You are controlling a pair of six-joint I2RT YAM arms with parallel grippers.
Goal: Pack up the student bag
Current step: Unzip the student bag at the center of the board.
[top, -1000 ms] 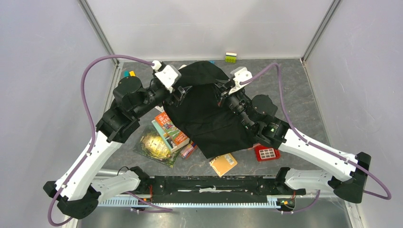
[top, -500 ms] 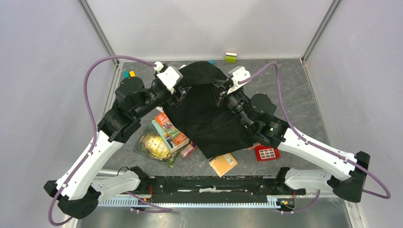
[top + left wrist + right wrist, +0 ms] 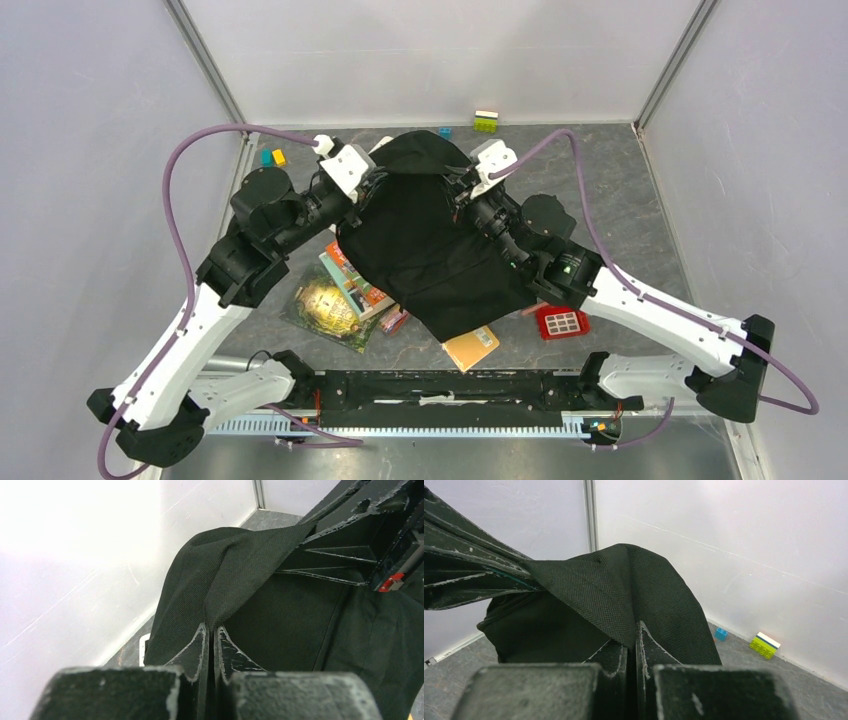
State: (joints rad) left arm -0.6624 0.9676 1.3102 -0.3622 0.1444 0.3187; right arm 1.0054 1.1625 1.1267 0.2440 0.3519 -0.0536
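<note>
The student bag (image 3: pixel 430 250), a big black fabric pack, lies in the middle of the table, and both grippers hold its far end up. My left gripper (image 3: pixel 372 180) is at the bag's upper left edge. In the left wrist view its jaws (image 3: pixel 210 630) are pinched together on a fold of the black weave (image 3: pixel 235 565). My right gripper (image 3: pixel 462 185) is at the upper right edge, and in the right wrist view it (image 3: pixel 631 630) is likewise shut on a ridge of bag fabric (image 3: pixel 624 585). The bag's opening and straps are hidden.
Partly under the bag's left side is a teal-orange book (image 3: pixel 350 280), and left of that book lies a green book with a gold picture (image 3: pixel 322 305). An orange notebook (image 3: pixel 470 348) and a red calculator (image 3: pixel 562 322) lie near the front. A lime brick (image 3: pixel 486 121), a blue brick (image 3: pixel 445 131) and small bricks (image 3: pixel 272 157) sit by the back wall.
My left gripper has closed on the bag's fabric. Both grippers have shifted slightly left, drawing the bag's far end up and covering more of the teal-orange book.
</note>
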